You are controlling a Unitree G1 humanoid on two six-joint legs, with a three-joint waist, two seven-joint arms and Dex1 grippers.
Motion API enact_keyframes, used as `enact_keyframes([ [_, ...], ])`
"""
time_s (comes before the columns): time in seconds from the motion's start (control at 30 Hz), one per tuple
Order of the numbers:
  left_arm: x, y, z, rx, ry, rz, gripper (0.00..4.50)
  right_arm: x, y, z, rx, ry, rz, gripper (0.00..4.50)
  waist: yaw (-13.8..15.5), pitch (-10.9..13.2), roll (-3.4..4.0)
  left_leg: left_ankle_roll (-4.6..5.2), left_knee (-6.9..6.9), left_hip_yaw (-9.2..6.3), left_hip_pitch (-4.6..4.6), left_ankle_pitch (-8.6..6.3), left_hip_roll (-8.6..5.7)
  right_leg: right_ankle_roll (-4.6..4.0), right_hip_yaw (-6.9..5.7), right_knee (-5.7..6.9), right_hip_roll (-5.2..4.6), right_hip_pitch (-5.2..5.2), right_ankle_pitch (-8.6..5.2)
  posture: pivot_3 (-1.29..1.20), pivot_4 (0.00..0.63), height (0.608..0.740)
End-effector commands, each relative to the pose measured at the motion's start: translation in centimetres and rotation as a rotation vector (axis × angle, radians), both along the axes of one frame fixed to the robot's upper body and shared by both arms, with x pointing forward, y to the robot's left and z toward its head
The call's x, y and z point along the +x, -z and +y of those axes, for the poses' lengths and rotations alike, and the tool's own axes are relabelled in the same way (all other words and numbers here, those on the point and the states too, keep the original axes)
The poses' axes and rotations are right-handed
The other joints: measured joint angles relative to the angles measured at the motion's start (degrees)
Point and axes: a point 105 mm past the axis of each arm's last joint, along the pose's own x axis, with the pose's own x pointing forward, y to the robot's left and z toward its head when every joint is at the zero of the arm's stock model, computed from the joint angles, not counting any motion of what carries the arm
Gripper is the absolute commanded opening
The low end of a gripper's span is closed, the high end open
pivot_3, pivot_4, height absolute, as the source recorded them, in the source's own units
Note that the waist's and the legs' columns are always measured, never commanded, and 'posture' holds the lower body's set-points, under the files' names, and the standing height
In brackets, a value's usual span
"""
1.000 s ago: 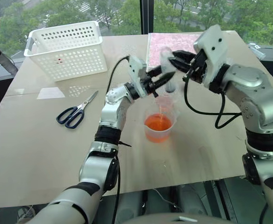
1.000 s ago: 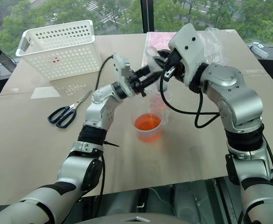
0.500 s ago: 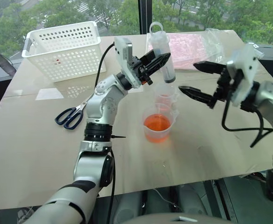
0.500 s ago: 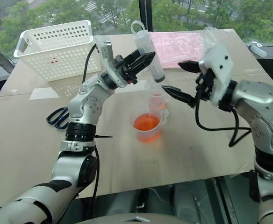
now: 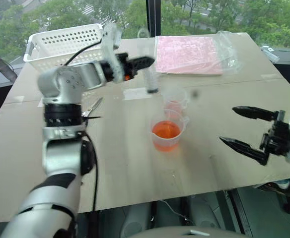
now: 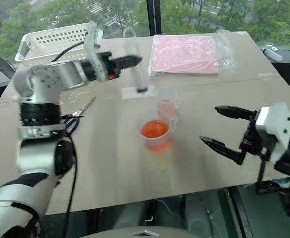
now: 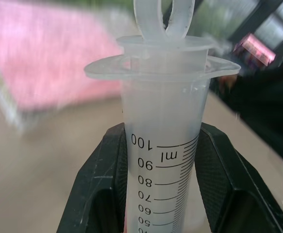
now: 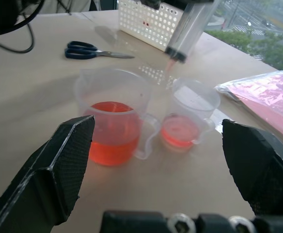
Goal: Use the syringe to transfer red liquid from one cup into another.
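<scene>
Syringe held aloft on your left, right jaws spread wide

Your left gripper (image 6: 130, 61) clamps the syringe (image 6: 135, 69), tip down, up and left of the smaller cup (image 6: 167, 100). Just nearer you sits the larger cup (image 6: 155, 135) of red liquid (image 6: 154, 131), left of your gaping right gripper (image 6: 224, 129).

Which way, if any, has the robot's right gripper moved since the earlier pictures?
Yes. The right gripper, open, has moved away from the larger clear measuring cup, toward the table's near right edge.
</scene>
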Motion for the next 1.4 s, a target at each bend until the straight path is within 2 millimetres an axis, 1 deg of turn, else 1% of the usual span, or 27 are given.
enact_keyframes([
  [0.03,-0.7,1.1,1.6,0.022,0.002,0.198,1.41,-1.6,-0.4,0.0,-0.046,-0.048,-0.042,4.45,0.27,0.0,0.0,-0.01,0.0,0.01,0.02,0.0,0.01,0.0,0.01,0.0,0.01,0.0,0.0,0.0,0.15,0.74],
  [0.13,-0.8,3.1,3.4,0.089,-0.059,0.298,1.41,-2.1,0.1,-0.4,-0.068,-0.046,-0.035,4.45,0.77,0.0,-0.03,-0.01,0.11,-0.01,-0.04,0.01,-0.02,0.02,-0.01,-0.01,-0.03,0.03,0.0,0.0,0.15,0.74],
  [0.17,-0.9,3.6,3.7,0.108,-0.063,0.313,1.41,-2.2,0.1,-0.5,-0.072,-0.042,-0.038,4.45,0.8,0.01,-0.04,0.0,0.12,0.0,-0.04,0.0,-0.03,0.02,0.01,-0.02,-0.04,0.05,0.0,0.0,0.15,0.74],
  [0.3,-1.3,6.6,4.7,0.23,-0.067,0.351,1.41,-2.4,0.1,-0.7,-0.058,-0.025,-0.045,4.45,0.94,0.01,-0.05,-0.01,0.14,-0.01,-0.07,0.01,-0.02,0.02,0.13,-0.01,-0.12,0.04,0.0,0.0,0.15,0.74],
  [0.37,-1.1,7.3,4.5,0.261,-0.058,0.346,1.41,-2.5,0.0,-0.6,-0.057,-0.027,-0.048,4.45,1.2,0.01,-0.05,-0.03,0.14,-0.05,-0.08,0.02,0.01,0.01,0.18,-0.01,-0.19,0.03,0.0,0.0,0.15,0.74],
  [0.43,-0.4,7.8,4.3,0.287,-0.069,0.328,1.41,-2.5,-0.1,-0.5,-0.051,-0.032,-0.052,4.45,1.52,0.01,-0.06,-0.05,0.14,-0.07,-0.08,0.02,0.02,0.0,0.17,-0.02,-0.33,0.03,0.0,0.0,0.15,0.74],
  [0.57,0.5,8.8,3.5,0.292,-0.071,0.318,1.41,-2.4,-0.3,-0.4,-0.054,-0.036,-0.059,4.45,1.94,-0.02,-0.07,-0.04,0.15,-0.05,-0.07,0.02,-0.01,0.0,0.16,-0.01,-0.4,0.05,0.0,0.0,0.15,0.74],
  [0.6,0.5,8.8,3.3,0.286,-0.067,0.315,1.89,-2.4,-0.2,-0.4,-0.058,-0.036,-0.058,4.49,1.95,-0.02,-0.07,-0.04,0.15,-0.06,-0.07,0.02,-0.02,0.0,0.14,-0.01,-0.41,0.06,0.0,0.0,0.15,0.74],
  [0.63,0.5,8.8,3.2,0.281,-0.064,0.312,2.58,-2.5,-0.2,-0.4,-0.06,-0.036,-0.056,4.5,1.86,0.0,-0.09,-0.04,0.16,-0.06,-0.08,0.02,-0.02,0.0,0.14,-0.01,-0.41,0.06,0.0,0.0,0.15,0.74],
  [0.7,0.5,8.3,3.2,0.268,-0.067,0.297,3.48,-2.5,-0.1,-0.5,-0.069,-0.032,-0.05,4.5,1.71,0.0,-0.1,-0.04,0.17,-0.06,-0.12,0.02,-0.02,0.0,0.14,-0.01,-0.4,0.03,0.0,0.0,0.15,0.74],
  [0.73,0.5,7.8,3.3,0.255,-0.077,0.287,3.98,-2.6,-0.1,-0.6,-0.071,-0.027,-0.049,4.5,1.59,0.0,-0.1,-0.04,0.16,-0.05,-0.12,0.02,-0.02,0.0,0.15,-0.01,-0.4,0.02,0.0,0.0,0.15,0.74],
  [0.77,0.4,6.9,3.7,0.251,-0.083,0.237,4.37,-2.6,0.0,-0.7,-0.074,-0.02,-0.05,4.5,1.56,0.0,-0.1,-0.04,0.16,-0.04,-0.12,0.02,-0.01,0.0,0.17,-0.02,-0.4,0.01,0.0,0.0,0.15,0.74],
  [0.83,0.1,5.8,4.0,0.243,-0.089,0.173,4.45,-2.6,0.0,-0.9,-0.078,-0.01,-0.052,4.5,1.39,0.0,-0.1,-0.03,0.14,-0.03,-0.12,0.02,0.01,0.0,0.18,-0.03,-0.41,-0.01,0.0,0.0,0.15,0.74],
  [0.87,-0.2,3.9,4.0,0.224,-0.084,-0.001,4.45,-2.5,0.1,-1.2,-0.081,0.015,-0.053,4.5,1.37,0.0,-0.1,-0.04,0.13,-0.04,-0.12,0.02,0.02,0.0,0.19,-0.03,-0.42,-0.01,0.0,0.0,0.15,0.74],
  [0.9,-0.6,1.9,4.0,0.201,-0.097,-0.2,4.45,-2.4,0.3,-1.5,-0.089,0.03,-0.046,4.5,1.21,-0.03,-0.04,-0.04,0.13,-0.05,-0.12,0.02,0.03,0.0,0.19,-0.03,-0.42,-0.01,0.0,0.0,0.15,0.74],
  [0.93,-1.4,0.4,4.1,0.186,-0.112,-0.343,4.45,-2.4,0.5,-1.8,-0.096,0.038,-0.038,4.5,1.18,-0.04,-0.02,-0.04,0.06,0.01,-0.09,0.02,0.05,0.0,0.28,-0.06,-0.49,-0.03,0.01,0.0,0.15,0.74],
  [0.97,-2.5,0.5,4.2,0.21,-0.116,-0.391,4.45,-2.4,0.8,-2.2,-0.099,0.048,-0.024,4.5,1.41,-0.05,-0.06,-0.05,0.05,0.0,-0.09,0.01,0.06,-0.01,0.27,-0.12,-0.52,-0.03,0.01,0.0,0.15,0.74],
  [1.0,-3.6,0.9,4.1,0.258,-0.085,-0.476,4.45,-2.4,0.9,-2.6,-0.097,0.058,-0.014,4.5,1.6,-0.05,-0.06,-0.06,0.06,-0.02,-0.12,0.01,0.07,-0.01,0.24,-0.13,-0.53,-0.03,0.01,0.0,0.15,0.74],
  [1.07,-5.9,1.2,4.0,0.206,-0.058,-0.557,4.45,-2.3,1.2,-3.2,-0.092,0.075,-0.001,4.5,1.75,-0.2,0.05,-0.07,0.01,0.04,-0.06,0.01,0.06,-0.01,0.31,-0.19,-0.55,0.0,0.02,0.0,0.15,0.74],
  [1.17,-8.6,3.3,6.0,0.181,-0.114,-0.55,4.45,-2.4,1.9,-4.1,-0.097,0.098,0.022,4.5,1.93,-0.26,0.1,-0.06,0.01,0.03,-0.02,0.01,0.05,-0.02,0.26,-0.16,-0.59,0.06,0.02,0.0,0.15,0.74],
  [1.23,-10.3,4.4,7.0,0.177,-0.134,-0.543,4.45,-2.5,2.1,-4.6,-0.096,0.107,0.026,4.5,1.98,-0.26,0.1,-0.06,0.0,0.0,0.04,0.01,0.06,-0.03,0.24,-0.14,-0.58,0.11,0.01,0.0,0.15,0.74],
  [1.27,-11.3,5.3,7.4,0.198,-0.125,-0.53,4.45,-2.6,2.3,-4.9,-0.098,0.113,0.036,4.5,1.91,-0.26,0.1,-0.06,0.0,-0.03,0.03,0.01,0.07,-0.04,0.2,-0.14,-0.58,0.12,0.01,0.0,0.15,0.74],
  [1.33,-13.7,7.7,9.0,0.245,-0.136,-0.459,4.45,-2.9,2.9,-5.6,-0.118,0.125,0.061,4.5,1.77,-0.3,0.14,-0.05,0.0,-0.02,0.05,0.0,0.07,-0.05,0.2,-0.16,-0.6,0.14,0.01,0.0,0.15,0.74],
  [1.4,-15.3,9.2,10.3,0.268,-0.158,-0.408,4.45,-3.1,3.3,-6.2,-0.127,0.138,0.073,4.5,1.83,-0.34,0.13,-0.04,-0.07,0.02,0.12,-0.01,0.07,-0.06,0.26,-0.21,-0.61,0.2,0.01,0.0,0.15,0.74],
])
